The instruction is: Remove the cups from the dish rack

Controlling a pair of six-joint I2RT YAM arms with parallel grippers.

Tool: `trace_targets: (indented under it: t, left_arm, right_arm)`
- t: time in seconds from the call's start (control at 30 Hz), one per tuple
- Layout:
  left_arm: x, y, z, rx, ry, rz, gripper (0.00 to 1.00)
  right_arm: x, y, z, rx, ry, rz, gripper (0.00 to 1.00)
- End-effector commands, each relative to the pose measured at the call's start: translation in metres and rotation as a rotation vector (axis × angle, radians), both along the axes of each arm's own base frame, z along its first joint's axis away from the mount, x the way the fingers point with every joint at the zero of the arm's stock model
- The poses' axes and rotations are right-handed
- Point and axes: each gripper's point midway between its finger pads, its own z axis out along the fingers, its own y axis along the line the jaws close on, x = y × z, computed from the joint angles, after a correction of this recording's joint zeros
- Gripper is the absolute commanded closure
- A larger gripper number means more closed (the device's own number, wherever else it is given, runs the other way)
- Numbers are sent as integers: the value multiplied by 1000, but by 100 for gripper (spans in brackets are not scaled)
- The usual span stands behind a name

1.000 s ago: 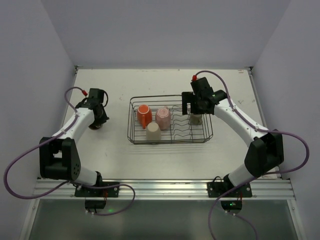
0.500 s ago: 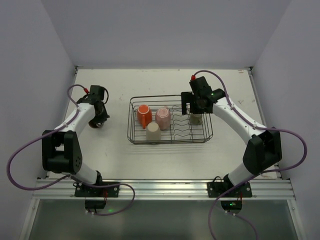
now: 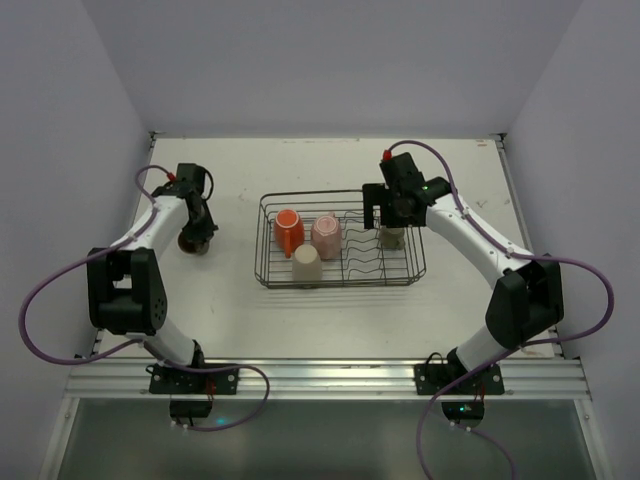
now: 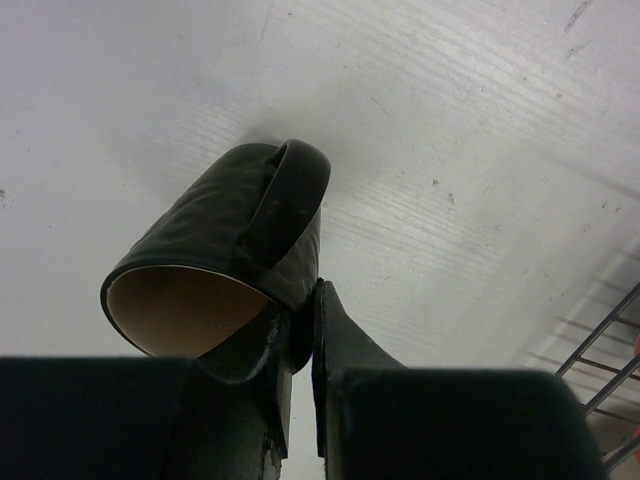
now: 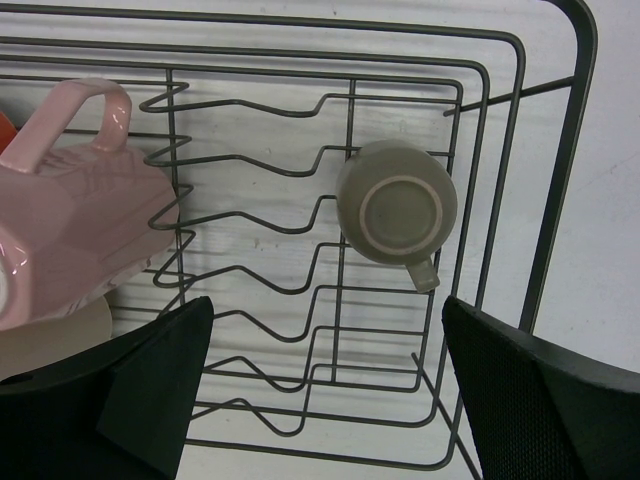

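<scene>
Dark cup: the dark brown-black ceramic mug with a handle is out of the black wire dish rack. It sits well to the left of the rack, tipped on a slant low over the white table. I cannot tell if it touches the table yet.
Left hand: the left gripper is pinched tight on the mug's thin wall, right by the handle.
What changed: the left arm has moved only a little, and the mug has stayed at almost the same spot left of the rack. It looks like the arm is putting the mug down.
Right hand: the right gripper has hardly moved. It hangs with its jaws wide apart and holds nothing.
Next cup: the olive-grey ceramic mug stands upside down at the right end of the rack, right under that hand.
Still in the rack: the orange mug, the pink mug and the cream-beige mug are all in the rack's left half.
What it means: one cup is nearly done — four more wait in the rack.
</scene>
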Motion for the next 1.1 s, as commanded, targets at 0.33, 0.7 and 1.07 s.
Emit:
trace_targets:
  t: [0.33,0.7,1.07]
  left_arm:
    - [13,4,2,-6,-12,-17,61]
    - [34,7,122,-1,-380,33,29]
    - [16,-51,239,-268,-727,-182,25]
  right_arm:
    - [5,-5,-1,-7,-5,6,1]
    - [12,-21,-13,-25,-4,-39,1]
    - [23,-21,-32,-50,12,-66,4]
